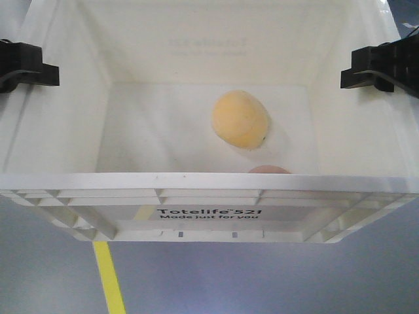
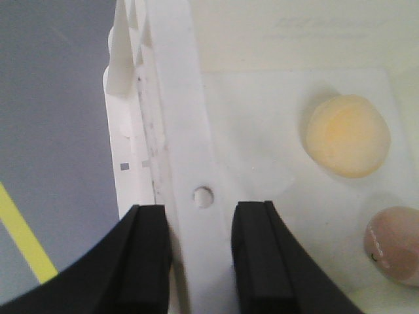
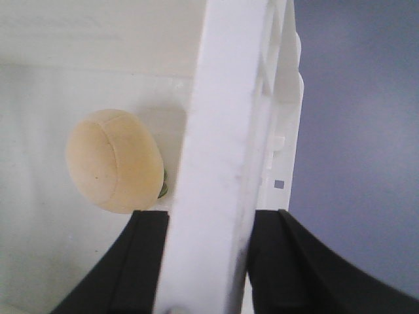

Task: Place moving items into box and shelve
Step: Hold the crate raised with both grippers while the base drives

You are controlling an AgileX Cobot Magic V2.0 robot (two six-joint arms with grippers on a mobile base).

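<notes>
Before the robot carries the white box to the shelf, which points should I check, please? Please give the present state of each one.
1. Left gripper holds the box: ok, its jaws sit on either side of the left rim.
2. Right gripper holds the box: ok, its jaws clamp the right rim.
3. Yellowish lump inside: ok, it lies on the box floor.
4. Pinkish lump inside: ok, near the front wall, half hidden in the front view.
5. Box level: ok, the front rim looks about horizontal.
6. Way to the shelf free: cannot tell, no shelf is in view.
</notes>
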